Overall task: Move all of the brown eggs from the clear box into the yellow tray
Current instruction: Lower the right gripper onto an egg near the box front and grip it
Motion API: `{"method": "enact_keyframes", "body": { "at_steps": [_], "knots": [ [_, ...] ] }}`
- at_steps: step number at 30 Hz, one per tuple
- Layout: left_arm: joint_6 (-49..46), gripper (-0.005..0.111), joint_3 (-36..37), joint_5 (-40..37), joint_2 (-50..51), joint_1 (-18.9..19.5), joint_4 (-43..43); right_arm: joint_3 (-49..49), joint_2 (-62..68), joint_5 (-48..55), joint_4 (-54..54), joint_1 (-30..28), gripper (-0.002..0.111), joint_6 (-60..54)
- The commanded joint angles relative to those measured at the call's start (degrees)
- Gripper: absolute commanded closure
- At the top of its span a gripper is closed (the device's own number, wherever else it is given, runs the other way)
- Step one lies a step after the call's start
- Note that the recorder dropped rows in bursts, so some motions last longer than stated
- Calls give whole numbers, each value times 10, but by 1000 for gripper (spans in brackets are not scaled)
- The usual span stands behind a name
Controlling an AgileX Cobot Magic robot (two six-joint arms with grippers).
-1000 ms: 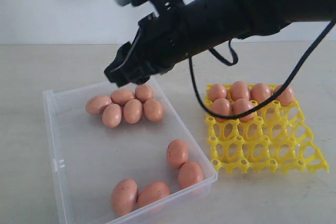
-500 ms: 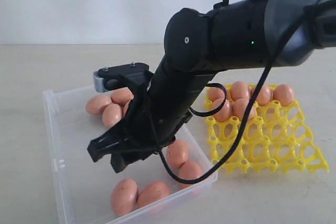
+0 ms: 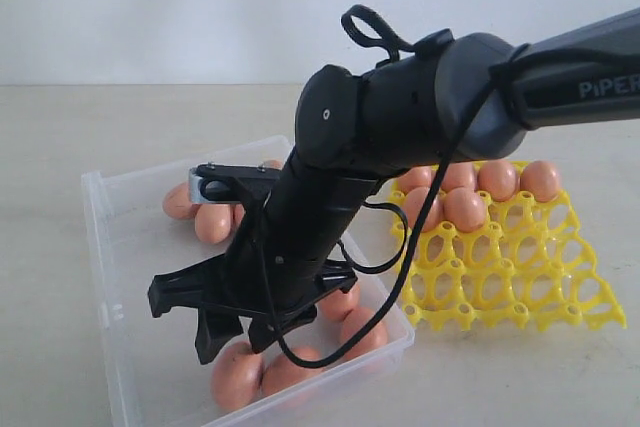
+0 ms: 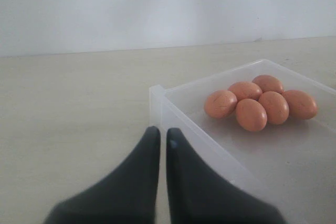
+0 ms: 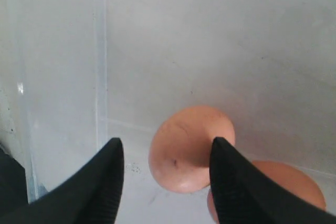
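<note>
The clear box holds brown eggs: a cluster at its far end, partly hidden by my right arm, and several at the near end. My right gripper hangs open just above the near-left egg. In the right wrist view the right gripper is spread, and that egg lies below, closer to one finger; a second egg lies beside it. The yellow tray carries several eggs in its far rows. My left gripper is shut and empty outside the box corner.
The box wall stands close to one right finger. Two more eggs sit by the box's near-right corner, next to the tray. The arm's black cable loops down over the box edge. Bare tabletop lies to the left of the left gripper.
My right arm has swung from above the far egg cluster to the near end of the box and lowered over the near eggs. Its jaws have stayed open.
</note>
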State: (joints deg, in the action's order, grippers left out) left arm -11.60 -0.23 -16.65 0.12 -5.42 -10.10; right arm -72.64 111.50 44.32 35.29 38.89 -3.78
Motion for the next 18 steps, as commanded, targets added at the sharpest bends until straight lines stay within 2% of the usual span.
{"method": "enact_keyframes", "body": {
  "at_steps": [1,18],
  "knots": [
    [0,103,2,4,-1,-3,1,-5,0,-2,0,3,64,3],
    [0,103,2,4,-1,-3,1,-6,57,-12,4,6,64,2]
  ]
}}
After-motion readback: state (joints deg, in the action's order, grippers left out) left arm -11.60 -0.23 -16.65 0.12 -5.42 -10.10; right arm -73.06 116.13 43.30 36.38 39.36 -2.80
